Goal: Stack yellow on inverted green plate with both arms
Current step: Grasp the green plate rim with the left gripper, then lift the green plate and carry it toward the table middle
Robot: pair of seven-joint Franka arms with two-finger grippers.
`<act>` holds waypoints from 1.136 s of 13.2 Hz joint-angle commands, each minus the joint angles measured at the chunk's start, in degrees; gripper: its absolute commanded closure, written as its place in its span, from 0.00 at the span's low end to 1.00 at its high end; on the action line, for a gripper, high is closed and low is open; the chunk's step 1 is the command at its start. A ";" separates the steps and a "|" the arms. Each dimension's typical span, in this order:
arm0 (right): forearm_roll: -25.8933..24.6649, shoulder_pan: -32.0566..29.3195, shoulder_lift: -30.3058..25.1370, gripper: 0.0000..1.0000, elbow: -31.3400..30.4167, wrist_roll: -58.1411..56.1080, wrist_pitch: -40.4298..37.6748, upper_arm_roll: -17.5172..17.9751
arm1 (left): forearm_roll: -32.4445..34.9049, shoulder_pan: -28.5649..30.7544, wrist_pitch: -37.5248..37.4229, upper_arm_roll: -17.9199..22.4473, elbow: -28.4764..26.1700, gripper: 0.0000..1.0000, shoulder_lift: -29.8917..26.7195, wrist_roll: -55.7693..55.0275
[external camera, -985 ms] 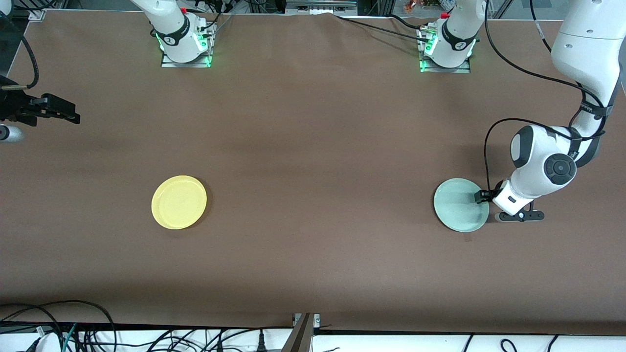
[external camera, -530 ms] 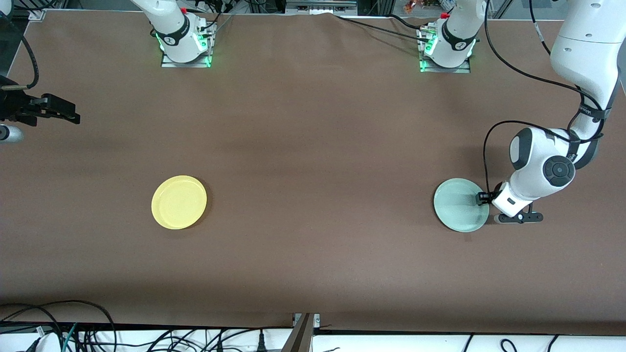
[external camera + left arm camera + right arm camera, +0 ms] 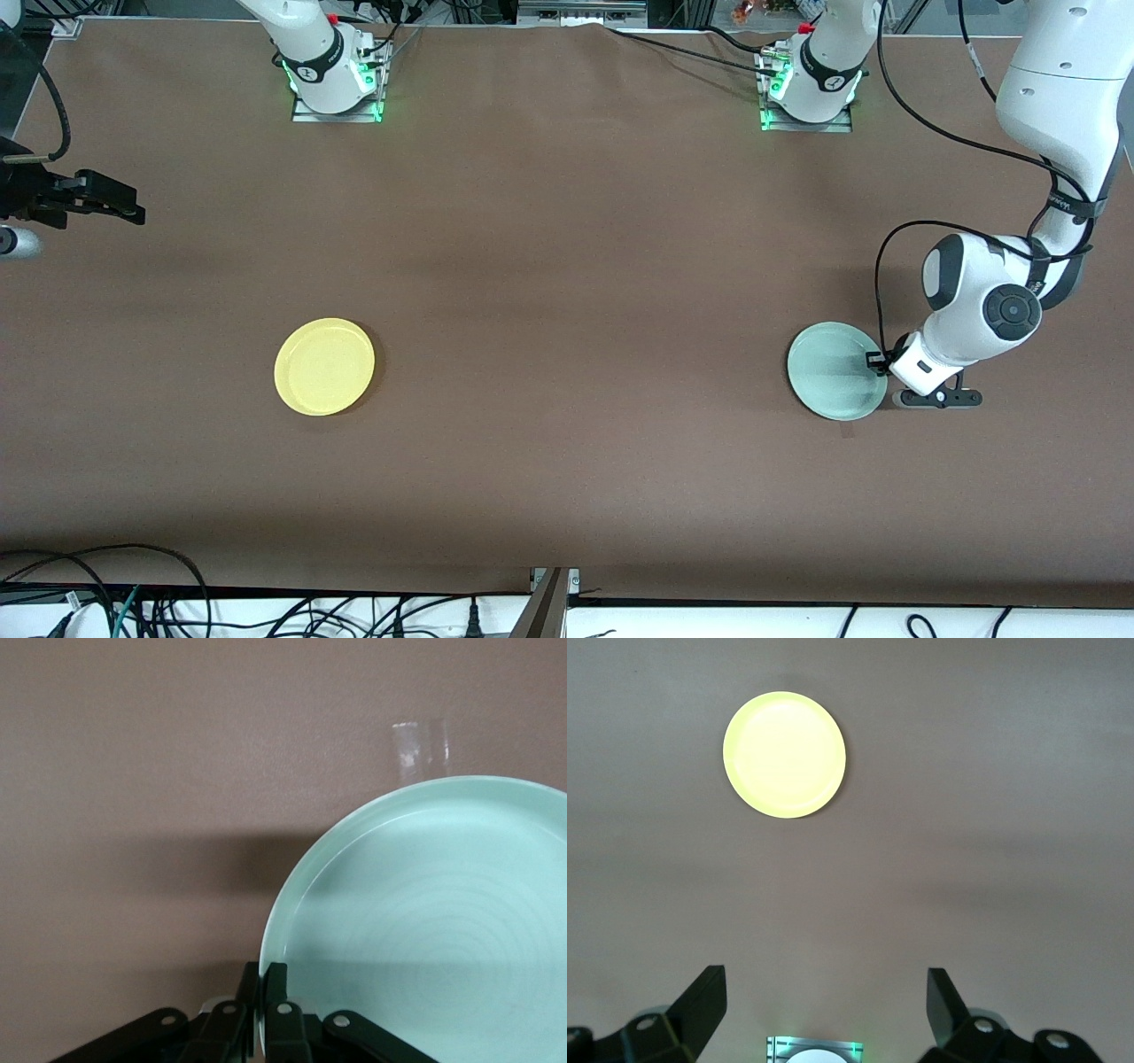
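The green plate (image 3: 835,370) is lying empty toward the left arm's end of the worktop (image 3: 567,292), the left claw (image 3: 259,1010) clamping its rim. The yellow (image 3: 324,366) is sitting empty toward the right arm's end. The right claw (image 3: 824,1005) is hanging wide apart, waiting.

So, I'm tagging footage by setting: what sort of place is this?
Probably a robotics lab bench: two bolted-down arms, the left gripper pinching a green plate, loose cables along the brown table's edge.
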 commanded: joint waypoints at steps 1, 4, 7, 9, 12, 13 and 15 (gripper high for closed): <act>0.98 -0.32 0.52 0.00 1.02 0.73 -0.36 0.06 | 1.54 -0.09 -3.68 -0.85 1.55 1.00 -2.60 2.93; 0.98 -0.32 0.43 0.00 1.02 0.73 -0.27 0.06 | 1.54 -0.88 -13.16 -4.18 4.00 1.00 -7.52 3.64; 1.07 -0.32 0.43 0.00 1.02 0.73 -0.27 0.06 | 1.63 -1.14 -21.85 -8.23 10.13 1.00 -9.38 3.47; 0.98 -0.32 0.43 0.00 1.02 0.73 -0.27 0.06 | 1.71 -4.81 -31.86 -9.73 17.25 1.00 -9.03 2.59; 0.98 -0.32 0.52 0.00 1.02 0.73 -0.36 0.06 | 9.26 -15.17 -43.04 -9.38 24.82 1.00 -6.32 -4.67; 0.98 -0.32 0.43 0.00 1.02 0.73 -0.27 0.06 | 10.06 -18.25 -44.90 -9.29 26.32 1.00 -5.52 -8.88; 0.98 -0.32 0.52 0.00 1.02 0.73 -0.36 0.06 | 14.17 -25.98 -46.58 -9.12 26.69 1.00 -4.20 -16.36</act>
